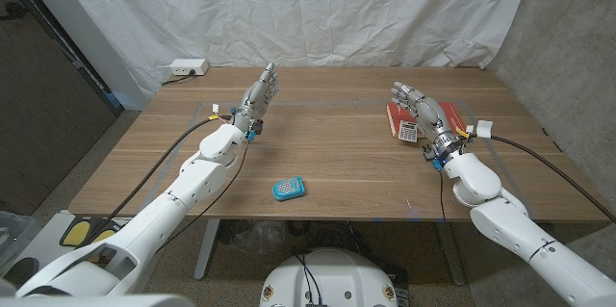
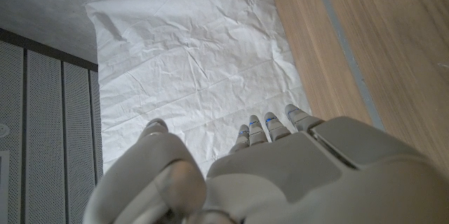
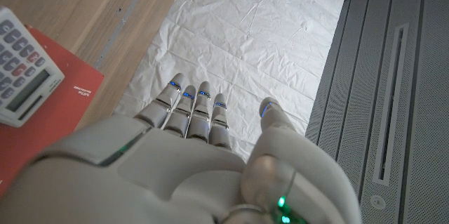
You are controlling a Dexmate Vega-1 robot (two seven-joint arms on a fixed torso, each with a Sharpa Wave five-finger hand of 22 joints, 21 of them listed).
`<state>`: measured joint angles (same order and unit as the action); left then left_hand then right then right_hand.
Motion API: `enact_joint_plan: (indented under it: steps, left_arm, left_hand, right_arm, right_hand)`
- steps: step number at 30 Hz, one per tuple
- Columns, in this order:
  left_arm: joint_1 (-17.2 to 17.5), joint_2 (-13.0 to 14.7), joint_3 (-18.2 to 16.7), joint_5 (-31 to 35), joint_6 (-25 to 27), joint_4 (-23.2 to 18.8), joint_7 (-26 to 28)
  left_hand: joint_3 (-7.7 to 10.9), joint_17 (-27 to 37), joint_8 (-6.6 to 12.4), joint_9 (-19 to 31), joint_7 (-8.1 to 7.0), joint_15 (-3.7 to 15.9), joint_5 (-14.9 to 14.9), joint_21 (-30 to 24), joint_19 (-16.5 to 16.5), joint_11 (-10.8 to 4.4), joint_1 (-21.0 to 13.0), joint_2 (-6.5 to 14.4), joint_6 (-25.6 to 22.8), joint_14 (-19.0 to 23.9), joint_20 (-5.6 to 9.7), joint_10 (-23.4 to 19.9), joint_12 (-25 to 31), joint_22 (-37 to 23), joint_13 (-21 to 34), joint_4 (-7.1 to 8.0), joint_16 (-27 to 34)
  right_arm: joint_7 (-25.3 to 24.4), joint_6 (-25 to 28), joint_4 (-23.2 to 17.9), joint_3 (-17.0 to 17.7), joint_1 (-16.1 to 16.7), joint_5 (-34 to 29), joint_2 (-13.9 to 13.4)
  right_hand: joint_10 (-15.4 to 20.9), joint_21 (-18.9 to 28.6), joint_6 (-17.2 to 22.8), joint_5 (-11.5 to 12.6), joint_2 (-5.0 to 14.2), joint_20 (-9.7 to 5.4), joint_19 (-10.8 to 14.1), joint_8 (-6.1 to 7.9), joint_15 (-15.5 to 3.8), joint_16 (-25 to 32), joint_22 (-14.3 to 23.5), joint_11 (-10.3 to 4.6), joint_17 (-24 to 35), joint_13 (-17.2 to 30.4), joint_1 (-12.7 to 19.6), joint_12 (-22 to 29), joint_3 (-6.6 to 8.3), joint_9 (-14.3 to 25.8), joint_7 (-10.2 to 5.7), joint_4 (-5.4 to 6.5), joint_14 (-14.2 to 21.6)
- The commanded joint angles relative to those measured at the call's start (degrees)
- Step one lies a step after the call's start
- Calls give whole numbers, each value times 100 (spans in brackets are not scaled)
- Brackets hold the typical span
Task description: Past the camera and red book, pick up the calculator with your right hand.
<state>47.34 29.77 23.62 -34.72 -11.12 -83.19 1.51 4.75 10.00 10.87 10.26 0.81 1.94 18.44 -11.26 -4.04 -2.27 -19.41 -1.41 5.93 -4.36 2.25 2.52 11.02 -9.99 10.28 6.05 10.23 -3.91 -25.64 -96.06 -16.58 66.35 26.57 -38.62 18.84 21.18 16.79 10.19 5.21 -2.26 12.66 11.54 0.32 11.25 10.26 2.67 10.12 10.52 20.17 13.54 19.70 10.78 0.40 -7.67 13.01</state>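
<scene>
A small white calculator lies on a red book at the table's right side. My right hand is raised over the book, just right of the calculator, fingers partly bent, holding nothing. The right wrist view looks past that hand to the calculator with its grey keys on the red book off to one side. My left hand is up over the table's far left, fingers extended and empty; its palm side also appears in the left wrist view.
A small blue camera-like object lies near the front edge at the middle of the wooden table. A white power strip sits at the back left corner. A white sheet hangs behind the table.
</scene>
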Motion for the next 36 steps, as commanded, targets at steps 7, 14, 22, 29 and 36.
enact_joint_plan:
  steps: [7, 14, 22, 29, 36]
  left_arm:
    - [183, 170, -16, 81, 133, -408, 155]
    - [214, 240, -40, 62, 294, -552, 232]
    - [218, 217, -54, 19, 246, -505, 194]
    - [211, 205, -52, 18, 226, -488, 185]
    - [224, 259, -66, 34, 273, -574, 207]
  left_hand:
    - [-10, 26, 29, 24, 18, -6, 29, -16, -9, -4, -69, 37, -38, -24, 451, -29, 29, -20, 16, -1, 34]
    - [-19, 28, 26, 24, 16, -17, 29, -33, 34, -35, -76, 41, -35, -10, 433, -37, 32, -22, 16, -5, 40]
    - [-30, 32, 26, 24, 20, -17, 30, -51, 82, -7, -80, 45, -38, 35, 435, -45, 34, -26, 16, -7, 57]
    - [-38, 34, 25, 24, 27, -27, 29, -53, 90, -33, -83, 47, -39, 42, 420, -47, 34, -28, 16, -9, 58]
    - [-45, 36, 26, 25, 26, -31, 28, -52, 89, -17, -85, 50, -42, 43, 404, -42, 32, -30, 16, -9, 57]
  right_arm:
    - [-868, 105, -365, 137, 353, -1142, -95]
    - [-1114, 274, -560, 204, 529, -1487, -163]
    - [-1471, 494, -793, 296, 753, -1892, -172]
    - [-1642, 638, -930, 342, 876, -2126, -176]
    - [-1852, 770, -1038, 370, 993, -2419, -159]
  right_hand:
    - [56, -12, 55, 30, -7, -29, 66, 36, -28, 28, 34, -17, 17, 29, 121, 30, 38, 23, -13, -81, 72]
    - [30, -12, 34, 28, -12, -77, 112, 22, -66, 24, 36, 30, 18, 33, 196, 14, 65, 25, 8, -119, 98]
    - [57, -18, 38, 23, -26, -79, 140, 21, -81, 20, 39, 0, 19, 37, 269, 19, 87, 27, 7, -152, 125]
    - [76, -27, 57, 23, -37, -77, 148, 26, -85, 18, 40, -25, 19, 40, 326, 24, 105, 28, -6, -175, 141]
    - [28, -41, 62, 22, -56, -108, 153, 25, -125, 2, 40, -36, 22, 43, 383, 0, 121, 30, -23, -191, 127]
